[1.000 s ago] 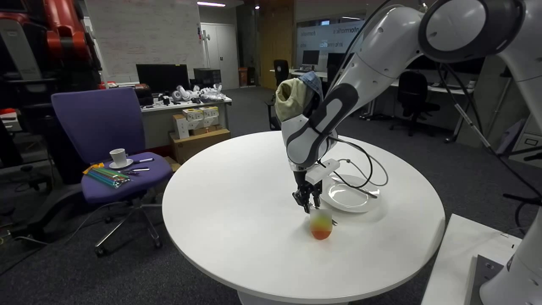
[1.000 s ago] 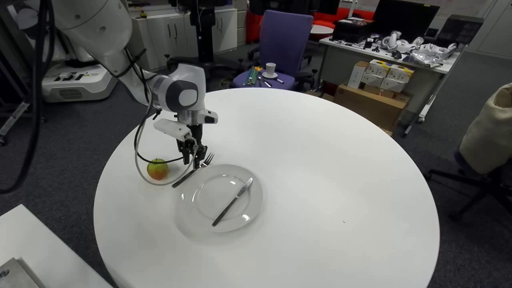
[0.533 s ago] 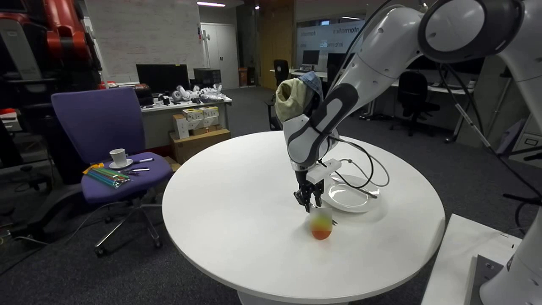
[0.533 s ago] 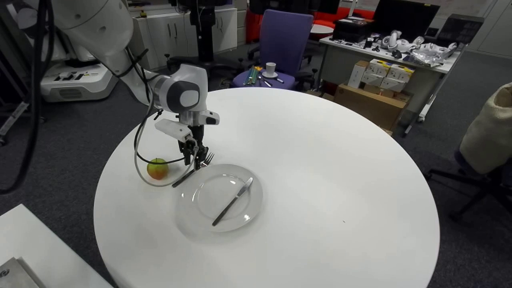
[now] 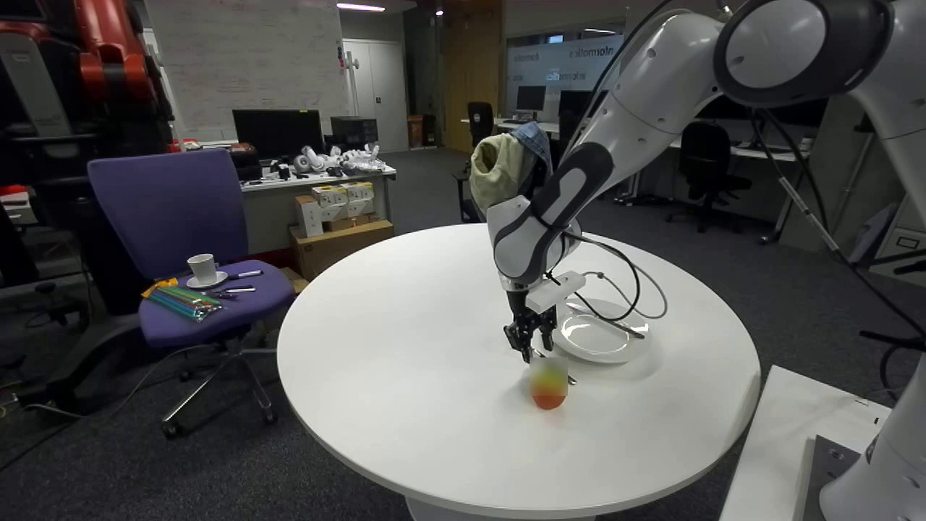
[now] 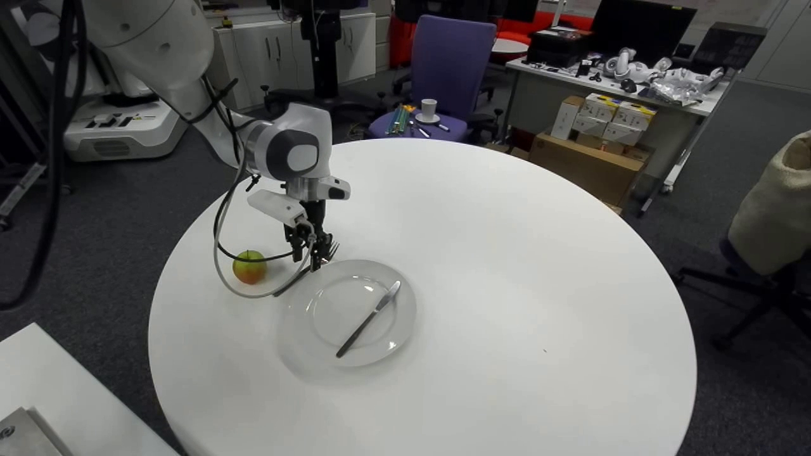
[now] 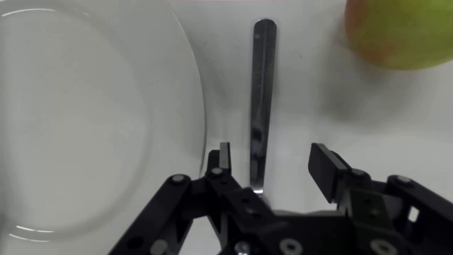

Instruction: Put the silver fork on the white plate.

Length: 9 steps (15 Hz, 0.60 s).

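The silver fork (image 7: 262,88) lies on the table beside the white plate (image 7: 177,106); in the wrist view its handle points up and its tine end is hidden behind the gripper. In an exterior view the fork's handle (image 6: 291,281) and tines show on both sides of the fingers. My gripper (image 7: 269,147) is open, pointing down, with the fork between its fingers, nearer the plate-side finger and apart from both. The gripper (image 6: 306,263) is low over the fork at the plate's edge. The plate (image 5: 589,339) and gripper (image 5: 537,353) also show in an exterior view.
An apple (image 7: 403,32) stands close to the fork's handle, on the side away from the plate; it also shows in both exterior views (image 6: 249,268) (image 5: 549,400). A knife (image 6: 367,322) lies on the plate. Cables (image 6: 218,253) hang in a loop beside the gripper.
My gripper has shifted slightly toward the plate, along with the arm, staying open. The fork, plate, knife and apple have not moved.
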Available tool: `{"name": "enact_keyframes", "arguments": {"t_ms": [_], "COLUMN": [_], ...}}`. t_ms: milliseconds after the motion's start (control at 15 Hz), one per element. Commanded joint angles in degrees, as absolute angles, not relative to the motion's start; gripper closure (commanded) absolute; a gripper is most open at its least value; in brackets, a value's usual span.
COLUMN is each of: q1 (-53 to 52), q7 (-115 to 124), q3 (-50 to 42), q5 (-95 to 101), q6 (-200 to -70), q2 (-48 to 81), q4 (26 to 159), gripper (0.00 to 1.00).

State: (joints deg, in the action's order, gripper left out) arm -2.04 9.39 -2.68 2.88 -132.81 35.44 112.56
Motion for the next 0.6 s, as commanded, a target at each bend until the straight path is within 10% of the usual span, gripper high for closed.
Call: {"name": "enact_keyframes", "arguments": {"t_ms": [0,533], "q1": [-1.3,-1.0], "q7": [8.8,8.7], "q3": [-2.4,-2.4], "q5": [1.6,1.5], "q6": [-132.4,-132.4], "q2": [34.9,35.2], "q4": [112.9,112.7], "gripper": [0.39,0.50]}}
